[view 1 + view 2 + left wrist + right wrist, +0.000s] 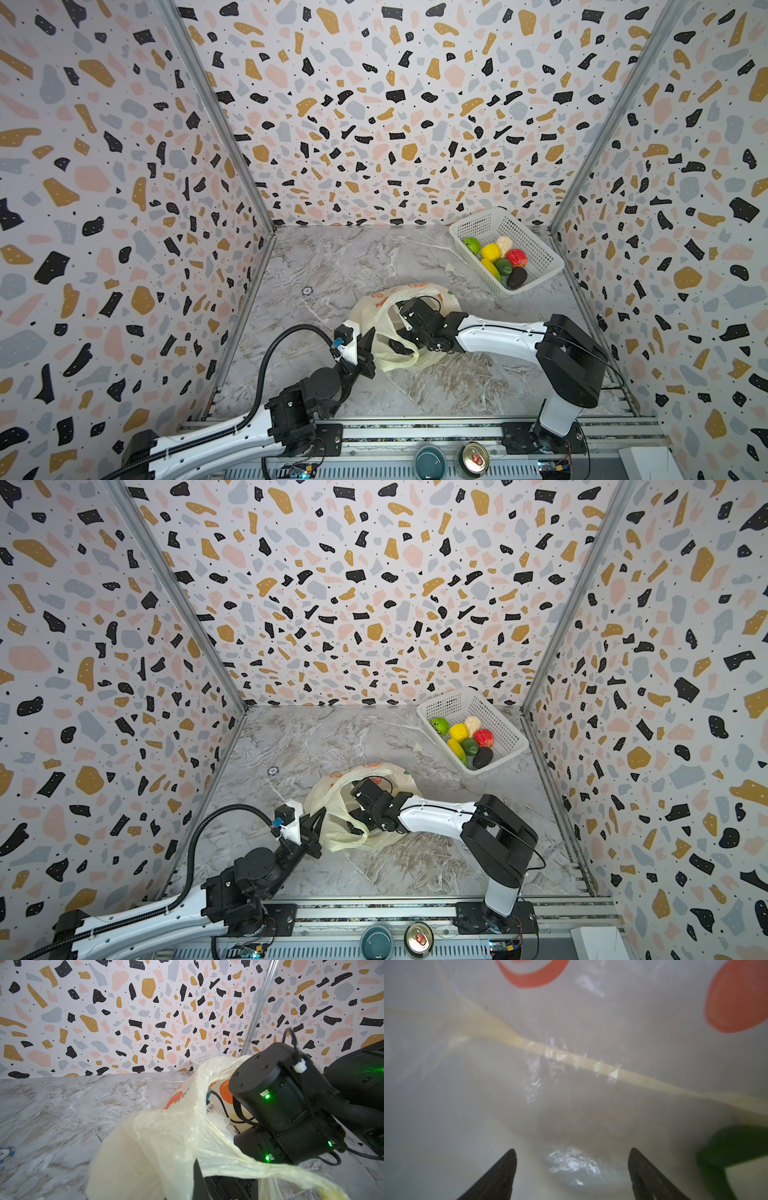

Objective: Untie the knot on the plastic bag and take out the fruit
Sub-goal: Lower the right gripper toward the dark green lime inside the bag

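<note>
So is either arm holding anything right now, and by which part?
The left end effector is shut on the plastic bag, pinching its rim at the mouth. The right end effector is open inside the bag, holding nothing.

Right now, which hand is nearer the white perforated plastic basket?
Right. The right hand is inside the pale-yellow plastic bag, toward the white basket; the left hand pinches the bag's near edge, farther away.
</note>
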Robot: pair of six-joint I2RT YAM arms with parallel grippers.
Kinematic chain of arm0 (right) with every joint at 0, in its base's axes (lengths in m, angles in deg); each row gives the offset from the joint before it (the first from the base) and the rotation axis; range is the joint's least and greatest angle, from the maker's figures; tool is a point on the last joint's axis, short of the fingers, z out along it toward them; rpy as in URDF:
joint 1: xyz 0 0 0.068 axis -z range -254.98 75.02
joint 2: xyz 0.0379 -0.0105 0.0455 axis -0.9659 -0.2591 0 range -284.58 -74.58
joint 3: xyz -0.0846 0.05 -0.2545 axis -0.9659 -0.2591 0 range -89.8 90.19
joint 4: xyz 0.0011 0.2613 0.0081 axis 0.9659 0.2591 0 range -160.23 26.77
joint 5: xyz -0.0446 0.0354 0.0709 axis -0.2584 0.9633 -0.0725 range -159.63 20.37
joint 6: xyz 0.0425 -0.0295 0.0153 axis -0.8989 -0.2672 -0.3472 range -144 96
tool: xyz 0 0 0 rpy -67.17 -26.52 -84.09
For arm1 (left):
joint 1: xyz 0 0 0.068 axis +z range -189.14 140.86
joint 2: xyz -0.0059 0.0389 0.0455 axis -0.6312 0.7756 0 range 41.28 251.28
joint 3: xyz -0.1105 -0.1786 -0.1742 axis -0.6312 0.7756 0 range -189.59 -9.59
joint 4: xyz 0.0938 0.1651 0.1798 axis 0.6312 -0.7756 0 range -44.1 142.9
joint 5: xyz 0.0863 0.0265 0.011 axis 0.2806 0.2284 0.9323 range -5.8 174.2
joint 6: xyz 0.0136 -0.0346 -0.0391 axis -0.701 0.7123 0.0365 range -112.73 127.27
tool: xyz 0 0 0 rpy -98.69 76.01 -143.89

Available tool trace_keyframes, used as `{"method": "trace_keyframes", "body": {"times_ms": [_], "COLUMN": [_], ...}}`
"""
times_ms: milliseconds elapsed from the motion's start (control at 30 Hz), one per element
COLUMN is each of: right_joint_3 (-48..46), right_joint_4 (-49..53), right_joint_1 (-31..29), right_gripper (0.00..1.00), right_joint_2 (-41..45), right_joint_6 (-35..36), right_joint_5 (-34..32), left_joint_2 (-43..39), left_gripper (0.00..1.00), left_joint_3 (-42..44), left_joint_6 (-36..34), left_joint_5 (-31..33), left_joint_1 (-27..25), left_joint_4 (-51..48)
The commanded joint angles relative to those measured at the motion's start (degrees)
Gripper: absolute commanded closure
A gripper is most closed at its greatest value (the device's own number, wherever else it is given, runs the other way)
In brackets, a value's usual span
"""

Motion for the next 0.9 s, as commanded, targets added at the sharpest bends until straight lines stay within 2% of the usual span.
{"method": "trace_keyframes", "body": {"times_ms": [0, 233, 433, 533, 867], "right_joint_3": [0.24, -3.22, -4.68, -5.34, -8.73], "right_joint_4": [5.17, 9.90, 12.32, 12.79, 9.00], "right_joint_1": [1.32, 4.94, 6.95, 7.36, 10.45], "right_gripper": [0.13, 0.10, 0.01, 0.01, 0.01], "right_joint_2": [5.57, 10.81, 12.69, 12.21, 9.17], "right_joint_6": [-1.14, -3.21, -3.35, -3.52, -3.88], "right_joint_5": [-6.61, -11.79, -15.92, -17.25, -20.49], "left_joint_2": [-0.50, -0.18, 1.42, 2.44, 13.52], "left_gripper": [1.00, 1.00, 1.00, 1.00, 1.00], "left_joint_3": [-1.56, -0.67, -0.41, 0.16, -0.29], "left_joint_6": [0.37, 1.91, 2.40, 2.74, 3.34], "left_joint_5": [0.27, -1.50, -3.12, -4.26, -12.05], "left_joint_1": [-0.30, -0.26, -0.26, -0.32, -1.37], "left_joint_4": [2.06, 2.43, 2.85, 4.65, 14.06]}}
